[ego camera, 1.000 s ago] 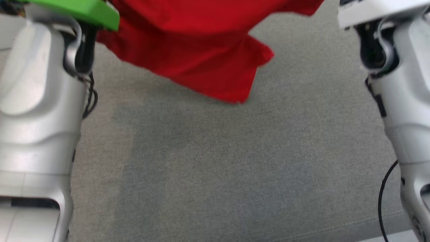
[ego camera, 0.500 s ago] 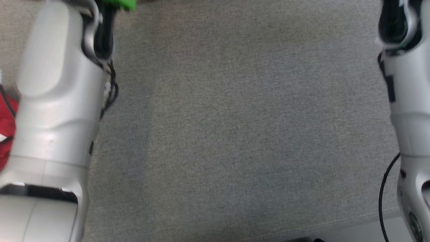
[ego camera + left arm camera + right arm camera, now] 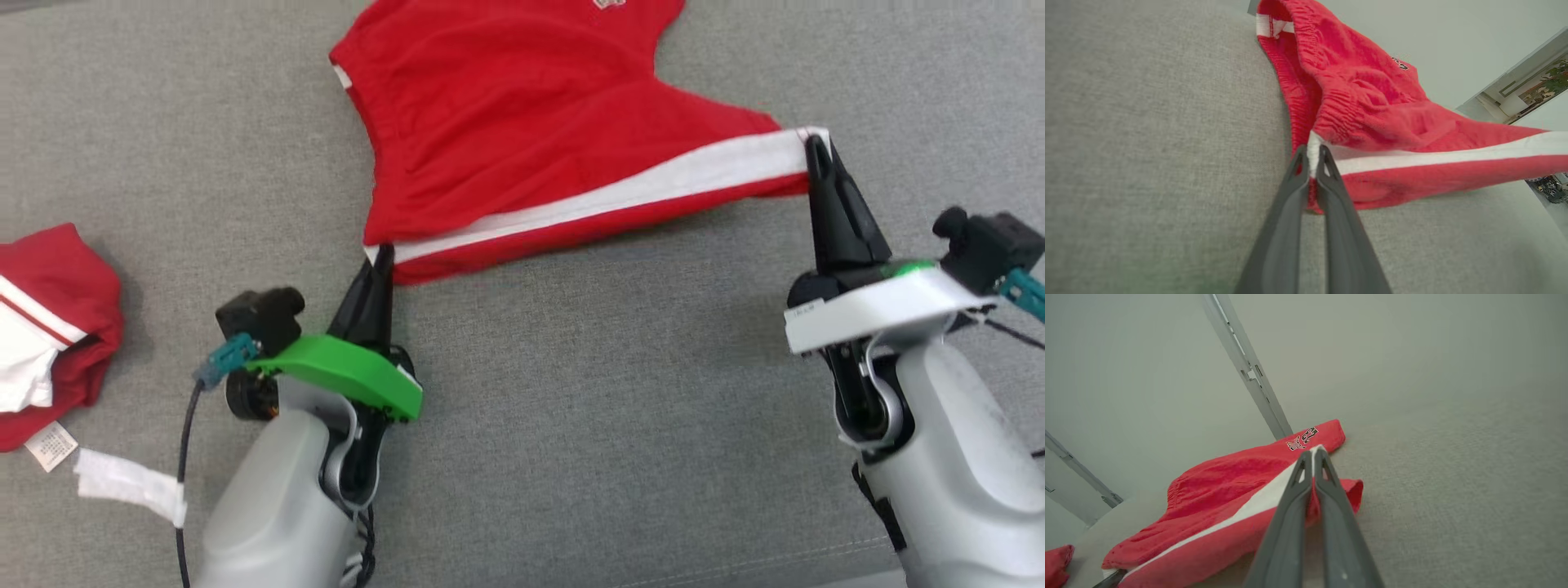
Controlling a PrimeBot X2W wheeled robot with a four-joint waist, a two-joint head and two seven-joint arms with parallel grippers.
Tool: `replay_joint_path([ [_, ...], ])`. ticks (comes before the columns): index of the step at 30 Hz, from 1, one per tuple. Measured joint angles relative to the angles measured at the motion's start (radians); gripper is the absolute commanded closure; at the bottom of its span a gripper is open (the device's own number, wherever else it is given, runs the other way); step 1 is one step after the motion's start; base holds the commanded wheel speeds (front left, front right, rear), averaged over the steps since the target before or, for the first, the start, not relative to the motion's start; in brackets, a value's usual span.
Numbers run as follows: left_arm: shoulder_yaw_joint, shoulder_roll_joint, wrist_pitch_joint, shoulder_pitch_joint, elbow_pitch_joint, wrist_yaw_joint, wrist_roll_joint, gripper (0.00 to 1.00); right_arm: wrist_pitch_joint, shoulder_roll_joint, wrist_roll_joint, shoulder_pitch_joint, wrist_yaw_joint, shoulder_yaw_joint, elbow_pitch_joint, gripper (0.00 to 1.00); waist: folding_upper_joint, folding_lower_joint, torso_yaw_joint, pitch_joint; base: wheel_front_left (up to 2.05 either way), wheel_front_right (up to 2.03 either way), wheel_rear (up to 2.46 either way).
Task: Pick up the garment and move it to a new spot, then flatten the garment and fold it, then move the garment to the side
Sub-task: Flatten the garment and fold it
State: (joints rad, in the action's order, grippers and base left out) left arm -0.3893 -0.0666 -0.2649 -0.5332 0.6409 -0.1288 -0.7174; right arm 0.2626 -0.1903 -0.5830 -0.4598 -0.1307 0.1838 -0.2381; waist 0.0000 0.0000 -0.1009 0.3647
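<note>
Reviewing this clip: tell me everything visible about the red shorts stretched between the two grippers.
The red shorts look like soft cloth, with a white side stripe, a gathered elastic waistband and small black lettering near one hem. They lie spread on the grey fabric surface, the striped edge taut and slightly raised. The left gripper pinches its waistband end, the right gripper its hem end, both shut.
</note>
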Motion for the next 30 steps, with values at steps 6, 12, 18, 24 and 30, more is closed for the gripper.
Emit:
replay_joint_path([
  [6, -0.026, 0.007, 0.000, 0.140, -0.016, 0.000, -0.016, 1.00, 0.000, 0.013, -0.006, 0.172, 0.000, -0.018, 0.000, 1.00, 0.0000, 0.0000, 0.008, -0.087, 0.00, 0.00, 0.00],
  [12, -0.011, -0.010, 0.001, 0.266, -0.020, 0.000, -0.030, 1.00, 0.000, 0.021, -0.005, 0.317, 0.000, -0.002, -0.035, 1.00, 0.0000, -0.0001, 0.014, -0.188, 0.00, 0.00, 0.00],
  [18, -0.007, -0.013, 0.001, 0.416, -0.025, 0.000, -0.033, 1.00, 0.000, 0.019, -0.007, 0.446, 0.000, 0.060, -0.060, 1.00, 0.0000, -0.0001, 0.014, -0.299, 0.00, 0.00, 0.00],
  [24, -0.023, -0.022, 0.001, 0.509, -0.091, 0.000, -0.033, 1.00, 0.000, 0.016, -0.023, 0.517, 0.000, 0.052, -0.047, 1.00, 0.0000, -0.0001, 0.020, -0.370, 0.00, 0.00, 0.00],
  [30, -0.067, -0.039, 0.001, 0.503, -0.170, 0.000, -0.045, 1.00, 0.000, 0.020, -0.022, 0.480, 0.000, 0.034, -0.033, 1.00, 0.0000, -0.0001, 0.039, -0.366, 0.00, 0.00, 0.00],
])
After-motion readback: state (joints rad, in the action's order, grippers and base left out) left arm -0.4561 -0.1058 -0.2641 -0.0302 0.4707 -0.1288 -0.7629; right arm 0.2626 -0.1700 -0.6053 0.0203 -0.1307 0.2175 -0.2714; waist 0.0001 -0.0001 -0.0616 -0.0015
